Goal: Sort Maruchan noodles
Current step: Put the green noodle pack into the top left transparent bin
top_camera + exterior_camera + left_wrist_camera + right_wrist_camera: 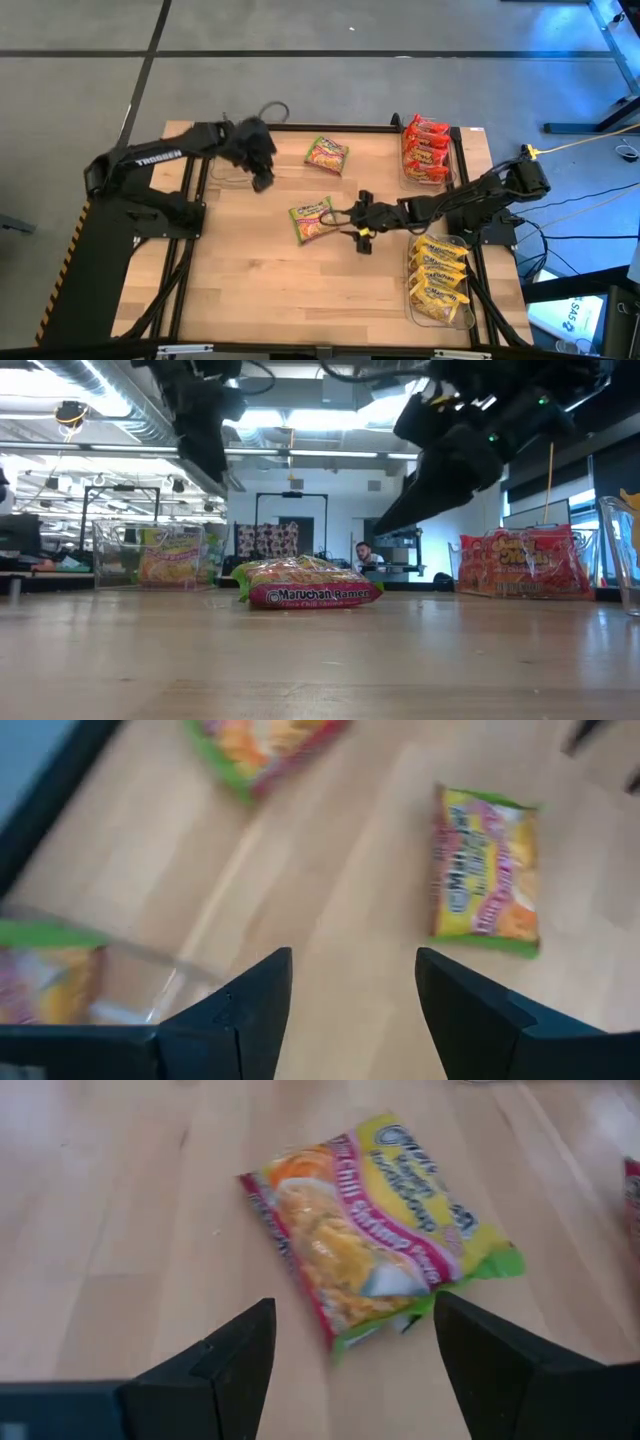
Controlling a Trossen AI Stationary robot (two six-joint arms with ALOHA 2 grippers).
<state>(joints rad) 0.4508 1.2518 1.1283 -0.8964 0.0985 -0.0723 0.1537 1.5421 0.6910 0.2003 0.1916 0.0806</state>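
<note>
Green-pink packet [375,1230] lies before open right hand [350,1355].

In the left wrist view, a green-pink packet [265,750] is cut off by the picture's edge and smeared by blur, so its print cannot be read. A clear bin [90,975] with another green-pink packet inside is half hidden behind the left gripper's [352,1010] dark fingers. In the low view, both arms leave the picture above, and a person [366,555] far behind the table is too small to make out.
</note>
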